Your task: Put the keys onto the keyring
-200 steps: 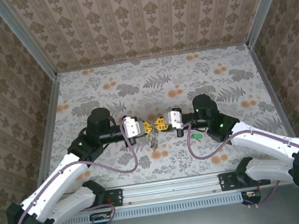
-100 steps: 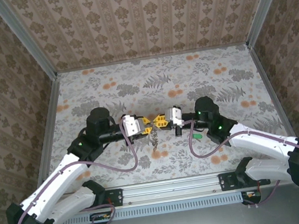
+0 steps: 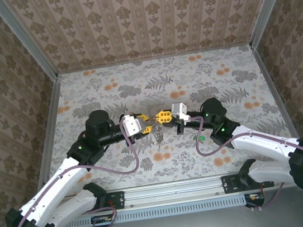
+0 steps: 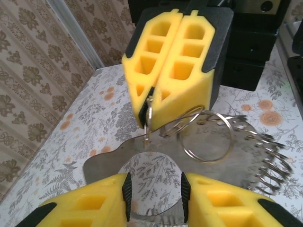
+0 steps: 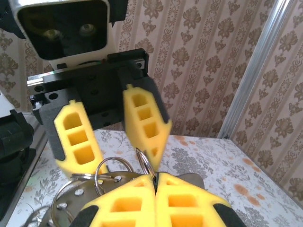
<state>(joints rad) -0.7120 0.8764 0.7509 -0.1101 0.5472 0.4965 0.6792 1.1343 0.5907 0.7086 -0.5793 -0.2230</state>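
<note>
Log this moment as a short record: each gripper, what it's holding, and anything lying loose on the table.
left gripper: fingers apart, a flat metal plate beyond their tips; nothing held
right gripper: shut on a split ring
position: both grippers tip to tip above the table, mid-workspace
hanging bunch: metal pieces dangling below the fingers
loose item: small green key on the table, beside the right arm

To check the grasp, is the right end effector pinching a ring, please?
Yes, the right end effector is shut on a thin ring.
</note>
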